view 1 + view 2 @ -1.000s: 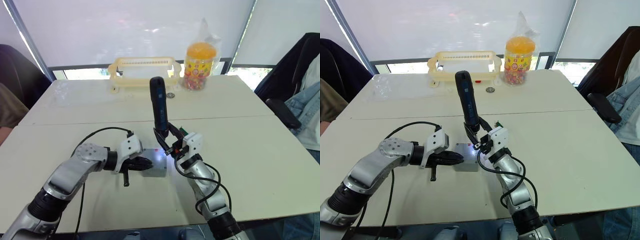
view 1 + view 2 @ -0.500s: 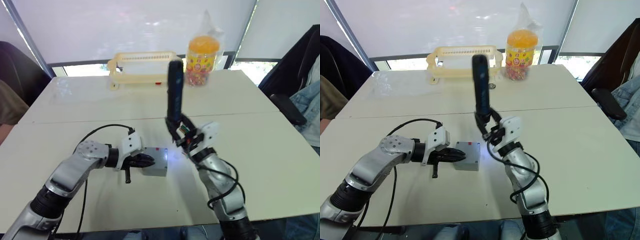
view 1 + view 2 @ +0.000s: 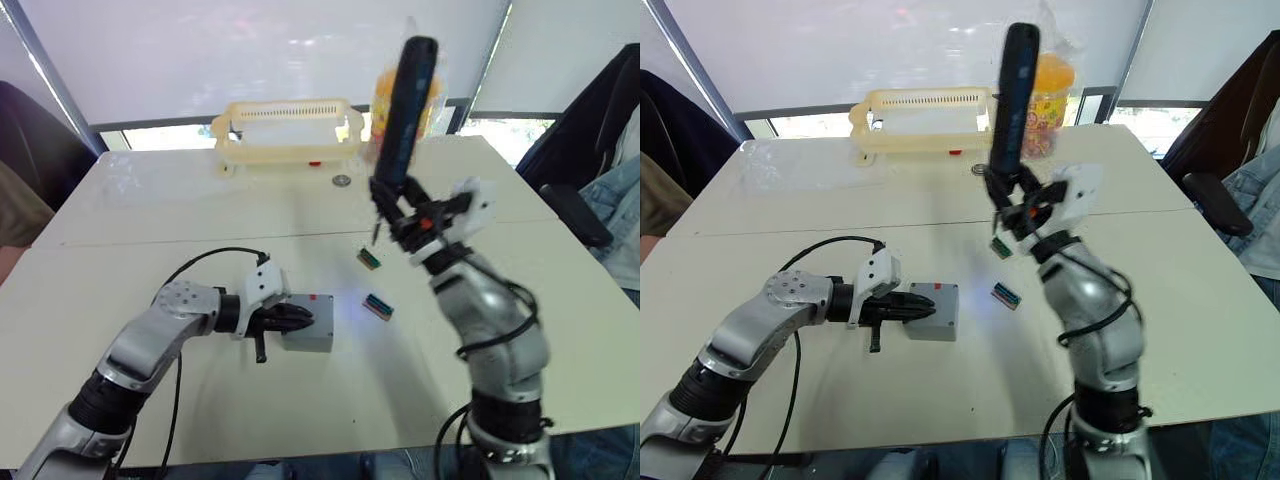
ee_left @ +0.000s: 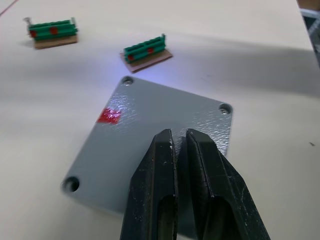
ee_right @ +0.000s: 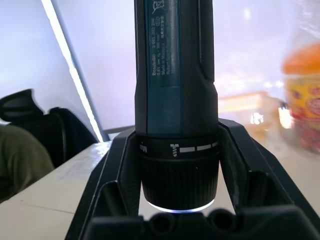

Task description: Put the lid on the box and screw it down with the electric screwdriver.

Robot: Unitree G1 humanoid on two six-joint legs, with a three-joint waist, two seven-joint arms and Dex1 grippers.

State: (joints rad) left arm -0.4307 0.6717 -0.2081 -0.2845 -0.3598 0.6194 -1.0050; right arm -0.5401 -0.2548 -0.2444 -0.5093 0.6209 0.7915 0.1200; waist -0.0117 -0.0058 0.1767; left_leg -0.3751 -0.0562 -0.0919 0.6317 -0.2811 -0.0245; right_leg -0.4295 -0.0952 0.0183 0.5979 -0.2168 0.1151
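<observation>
Two robot arms are reaching over a pale surface [image 3: 560,330]. Left tool [image 3: 298,320] is lying low on the surface with its two black fingers [image 4: 165,195] pressed together, tips resting on top of the lid [image 4: 150,150]. That lid is sitting flat on the box [image 3: 933,312], which is standing near the middle of the surface, just in front of the left tool. A small red mark is showing near one edge of the lid, and three of the lid's corner screw holes are visible in the left wrist view. Right tool [image 3: 400,212] is raised well above the surface, off to the right of the box and apart from it, with its fingers clamped on the screwdriver [image 3: 404,110]. Its dark blue and black body is standing nearly upright, leaning slightly, and the thin bit is pointing down with nothing touching it. Two small green pieces [image 3: 377,306] are lying on the surface between the box and the right arm, near each other. A cream basket [image 3: 285,135], a small ring [image 3: 342,181] and a jar [image 3: 1045,90] with an orange lid are standing at the far side of the surface.
</observation>
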